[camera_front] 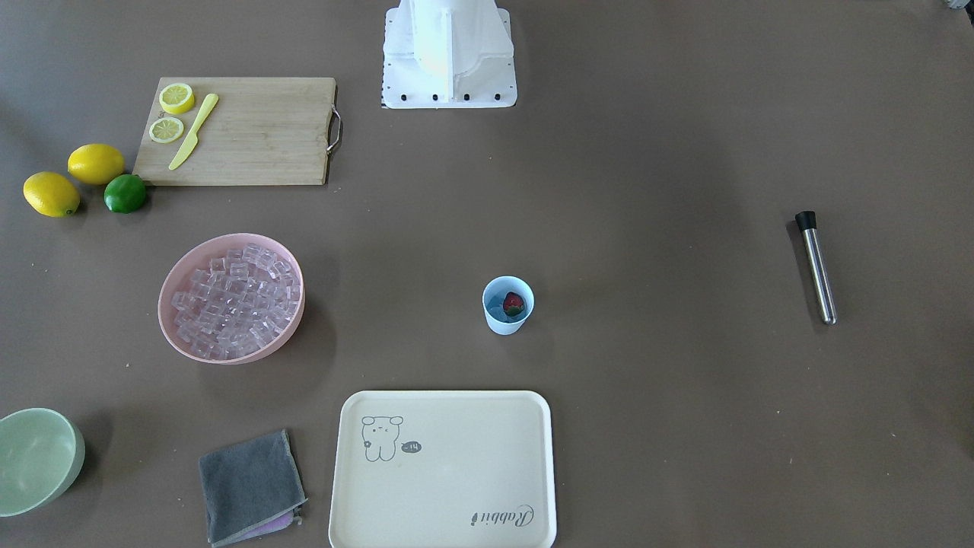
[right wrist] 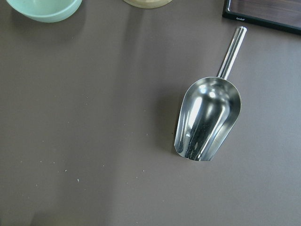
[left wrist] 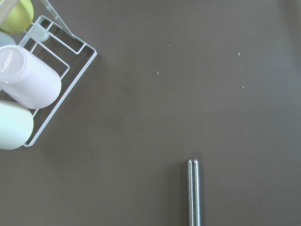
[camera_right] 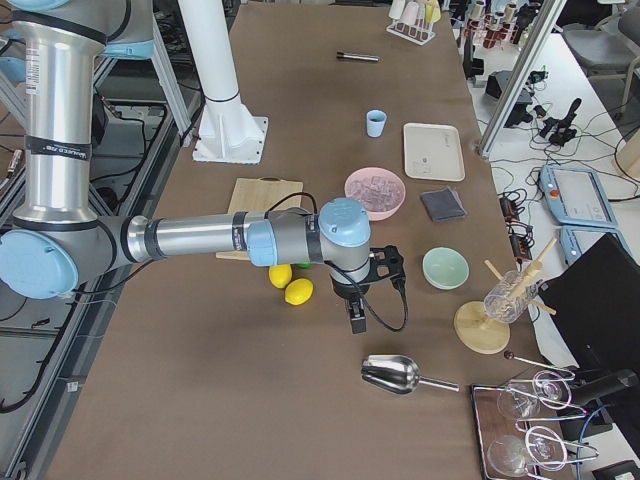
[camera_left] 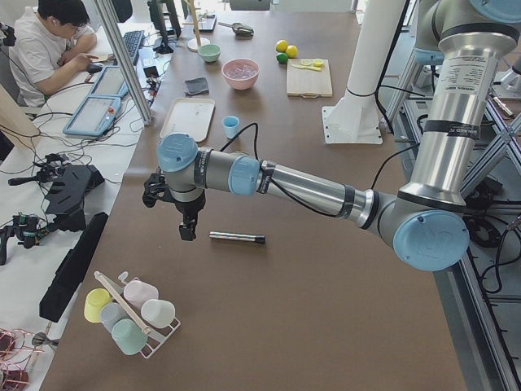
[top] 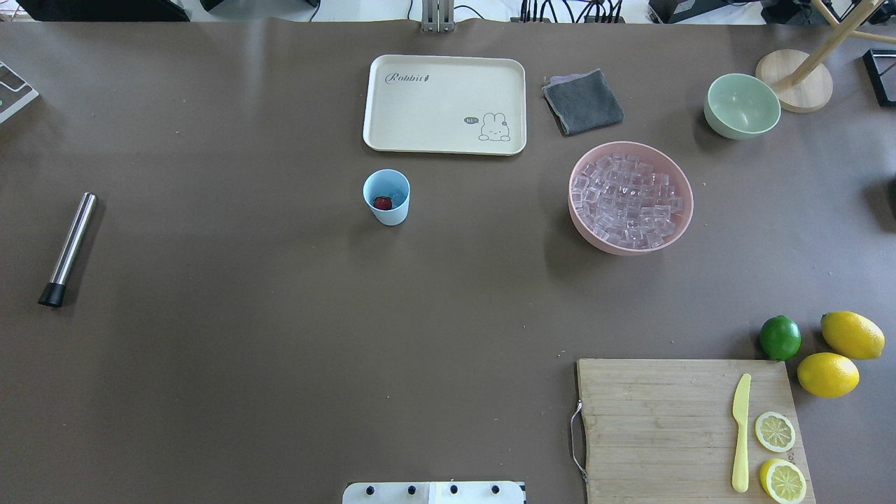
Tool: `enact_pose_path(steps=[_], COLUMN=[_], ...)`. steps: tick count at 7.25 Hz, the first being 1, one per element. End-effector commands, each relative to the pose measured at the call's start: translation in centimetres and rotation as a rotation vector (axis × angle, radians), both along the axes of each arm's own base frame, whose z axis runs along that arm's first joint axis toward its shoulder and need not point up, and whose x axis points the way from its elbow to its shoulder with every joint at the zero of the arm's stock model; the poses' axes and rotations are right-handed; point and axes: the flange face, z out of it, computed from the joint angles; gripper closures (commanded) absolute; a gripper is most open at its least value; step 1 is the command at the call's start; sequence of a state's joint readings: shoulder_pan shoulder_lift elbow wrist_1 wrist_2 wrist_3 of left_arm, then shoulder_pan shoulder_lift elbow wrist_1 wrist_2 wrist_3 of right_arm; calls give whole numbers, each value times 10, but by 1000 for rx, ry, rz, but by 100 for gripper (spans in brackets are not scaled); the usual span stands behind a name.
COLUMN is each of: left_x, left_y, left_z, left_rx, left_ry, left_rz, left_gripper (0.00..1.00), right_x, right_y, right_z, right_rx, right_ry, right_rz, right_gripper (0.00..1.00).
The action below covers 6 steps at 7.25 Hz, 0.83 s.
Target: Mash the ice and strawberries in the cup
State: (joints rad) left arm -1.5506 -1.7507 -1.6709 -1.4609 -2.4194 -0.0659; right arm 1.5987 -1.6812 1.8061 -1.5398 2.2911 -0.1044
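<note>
From my station, nearest the robot's base I see bare bench (top: 280,350) on the left and a cutting board (top: 686,427) on the right. Further out, at mid-bench, stands the cup (top: 386,197), upright with its mouth facing up. The strawberry (top: 382,203) sits inside it, and I think I can make out some ice in there too, but the cup's bottom is too small for me to be sure. The ice (top: 630,203) supply fills the pink bowl (top: 581,224) well to the cup's right, and beyond both lies the cream tray (top: 392,133).

I judge the loading mostly done and the mashing not begun. The muddler (top: 68,248) lies flat on the bench far to the left, well apart from the cup, untouched. Its long axis runs roughly toward and away from the robot, black cap end nearer the base, bare steel end pointing outward.

The left gripper (camera_left: 188,230) hangs above the bench just beside the muddler, holding nothing. The right gripper (camera_right: 356,318) hangs near a steel scoop (right wrist: 207,120) at the opposite end. Both show only in the side views, so I cannot tell how their fingers stand.

What is left, as I read it: pick up the muddler, carry it to the cup, press down.
</note>
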Motion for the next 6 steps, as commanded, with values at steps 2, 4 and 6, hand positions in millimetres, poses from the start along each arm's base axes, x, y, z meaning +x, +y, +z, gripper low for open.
enact_pose_path(steps=[2, 4, 6], left_x=[-16, -19, -18], left_y=[2, 8, 16], left_z=[-17, -10, -4], left_rx=[57, 60, 65], left_ry=[-50, -55, -50], left_rz=[-29, -35, -33], left_gripper=[2, 2, 2], right_x=[2, 3, 4], right_y=[-5, -19, -21], right_z=[-1, -4, 0], right_rx=[4, 14, 7], right_ry=[-4, 7, 18], right_rz=[4, 8, 8], right_gripper=[1, 1, 1])
